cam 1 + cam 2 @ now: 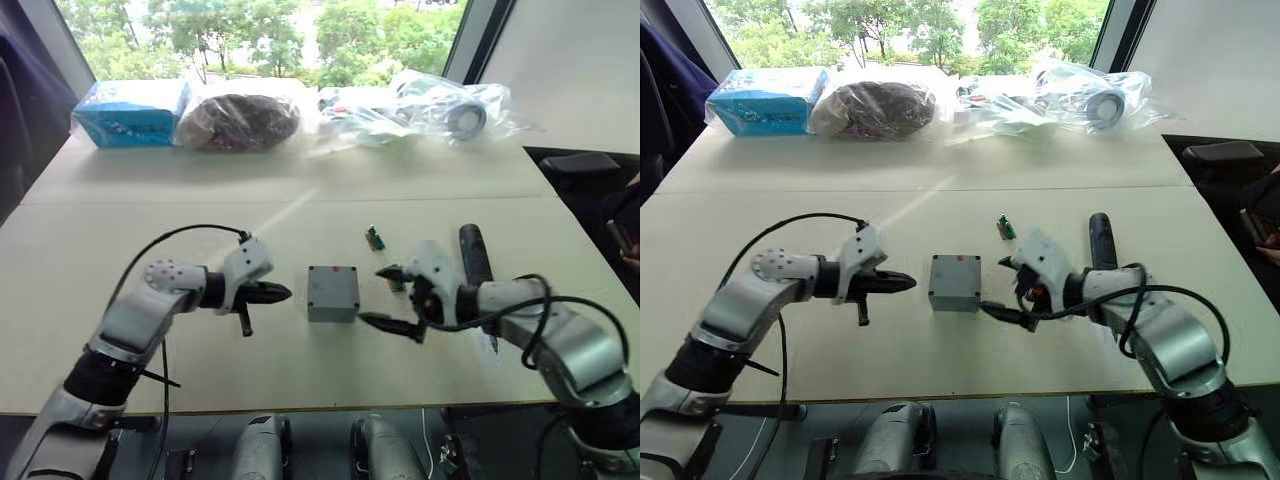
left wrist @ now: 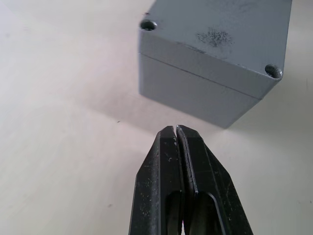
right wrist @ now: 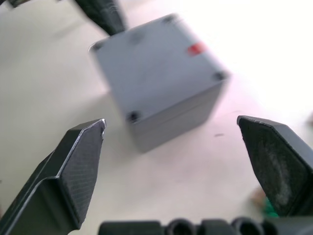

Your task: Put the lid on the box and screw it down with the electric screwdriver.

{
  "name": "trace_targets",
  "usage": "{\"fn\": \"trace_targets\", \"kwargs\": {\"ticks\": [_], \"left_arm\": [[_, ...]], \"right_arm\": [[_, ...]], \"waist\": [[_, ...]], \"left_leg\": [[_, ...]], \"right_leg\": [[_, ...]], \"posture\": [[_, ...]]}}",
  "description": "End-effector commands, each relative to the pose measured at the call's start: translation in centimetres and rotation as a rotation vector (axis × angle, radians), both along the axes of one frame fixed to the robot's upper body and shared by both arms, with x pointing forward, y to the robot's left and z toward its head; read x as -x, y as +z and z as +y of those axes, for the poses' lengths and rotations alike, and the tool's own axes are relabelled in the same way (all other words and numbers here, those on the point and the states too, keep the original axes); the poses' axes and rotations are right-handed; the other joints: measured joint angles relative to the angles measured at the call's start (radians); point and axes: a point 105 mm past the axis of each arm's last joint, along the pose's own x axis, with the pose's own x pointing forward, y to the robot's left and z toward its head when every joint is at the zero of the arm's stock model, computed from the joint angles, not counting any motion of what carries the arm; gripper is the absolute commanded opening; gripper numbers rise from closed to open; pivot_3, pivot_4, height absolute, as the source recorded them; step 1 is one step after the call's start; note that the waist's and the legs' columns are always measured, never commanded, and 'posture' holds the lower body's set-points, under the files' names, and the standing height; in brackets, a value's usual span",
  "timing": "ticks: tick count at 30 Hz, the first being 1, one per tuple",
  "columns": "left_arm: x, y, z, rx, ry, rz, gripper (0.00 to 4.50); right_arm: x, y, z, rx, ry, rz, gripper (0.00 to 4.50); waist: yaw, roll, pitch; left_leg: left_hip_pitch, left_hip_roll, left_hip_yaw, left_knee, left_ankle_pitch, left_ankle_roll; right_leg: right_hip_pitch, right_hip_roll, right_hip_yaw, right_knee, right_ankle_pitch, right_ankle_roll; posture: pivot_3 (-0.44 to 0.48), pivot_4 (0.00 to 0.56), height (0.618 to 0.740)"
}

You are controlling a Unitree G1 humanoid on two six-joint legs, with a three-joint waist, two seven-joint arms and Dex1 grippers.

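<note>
The lid [image 1: 333, 282] sits on the box [image 1: 332, 305] mid-desk [image 1: 150, 200], corner holes showing, bare desk all round. At its 9 o'clock the left gripper [image 1: 284, 293] is pressed together, just beside. At 3 o'clock the right gripper [image 1: 383, 296] is spread wide. The electric screwdriver [image 1: 474, 255] lies beyond it.

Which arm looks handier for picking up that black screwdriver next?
The right. The electric screwdriver lies just beyond the right gripper, whose jaws stand open; the left gripper is shut across the box.
</note>
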Motion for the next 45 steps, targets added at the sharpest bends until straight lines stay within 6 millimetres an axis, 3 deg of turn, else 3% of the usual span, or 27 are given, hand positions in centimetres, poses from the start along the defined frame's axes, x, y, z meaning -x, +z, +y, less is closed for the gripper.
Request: {"fn": "trace_targets", "kwargs": {"ticks": [1, 4, 7, 11, 15, 19, 40, 45], "left_arm": [[-1.0, 3.1, 1.3, 0.060, 0.025, -0.041, 0.00], [-1.8, 4.9, 0.9, 0.115, 0.035, -0.075, 0.00], [-2.1, 6.4, 0.0, 0.170, 0.033, -0.095, 0.00], [-2.2, 6.9, -0.7, 0.165, 0.037, -0.141, 0.00], [-1.7, 7.0, -1.2, 0.174, 0.032, -0.137, 0.00], [-1.3, 6.8, -1.3, 0.165, 0.029, -0.131, 0.00], [-1.4, 6.5, -1.4, 0.171, 0.038, -0.124, 0.00], [-1.7, 6.0, -1.2, 0.159, 0.051, -0.129, 0.00]], "right_arm": [[-4.4, 3.0, -3.1, -0.135, -0.247, -0.085, 4.50], [-8.2, 2.2, -4.0, -0.144, -0.391, -0.120, 4.50], [-10.1, 1.1, -3.4, -0.152, -0.403, -0.119, 4.50], [-11.8, 0.0, -2.2, -0.137, -0.411, -0.104, 4.50], [-12.3, -0.8, -1.2, -0.123, -0.403, -0.110, 3.51], [-12.3, -1.3, -0.5, -0.121, -0.396, -0.118, 2.19], [-13.0, -2.7, -0.7, -0.099, -0.450, -0.115, 2.19], [-13.2, -2.6, -0.5, -0.096, -0.450, -0.121, 0.18]], "waist": [[-0.001, 0.000, 0.000], [-0.002, 0.000, 0.000], [-0.001, 0.000, 0.000], [-0.007, 0.000, 0.000], [-0.010, 0.000, 0.000], [-0.011, 0.000, 0.000], [-0.016, 0.000, 0.000], [-0.025, 0.000, 0.000]], "left_leg": [[0.000, 0.000, 0.000, 0.000, 0.000, 0.000], [0.000, 0.000, 0.001, 0.003, 0.000, 0.000], [-0.001, 0.000, 0.001, 0.003, 0.000, 0.000], [-0.001, 0.000, 0.002, 0.004, 0.000, 0.000], [-0.001, 0.000, 0.002, 0.004, 0.001, -0.001], [-0.001, 0.000, 0.002, 0.004, 0.001, -0.002], [0.000, 0.000, 0.002, 0.005, 0.001, -0.002], [-0.001, 0.000, 0.002, 0.005, 0.001, -0.002]], "right_leg": [[0.000, 0.000, 0.000, 0.000, 0.000, 0.000], [0.000, 0.001, 0.000, 0.000, 0.000, -0.001], [0.001, 0.001, 0.000, 0.001, 0.001, -0.001], [0.001, 0.001, 0.000, 0.001, 0.001, 0.000], [0.000, 0.001, 0.000, 0.003, 0.001, 0.000], [0.000, 0.001, 0.000, 0.004, 0.001, 0.000], [0.000, 0.001, 0.000, 0.005, 0.001, -0.001], [0.000, 0.001, 0.000, 0.005, 0.001, -0.001]], "posture": [[0.000, 0.150, 0.740], [0.000, 0.150, 0.740], [0.000, 0.150, 0.740], [0.000, 0.150, 0.740], [0.000, 0.150, 0.740], [0.000, 0.150, 0.740], [0.000, 0.150, 0.740], [0.000, 0.150, 0.740]]}}
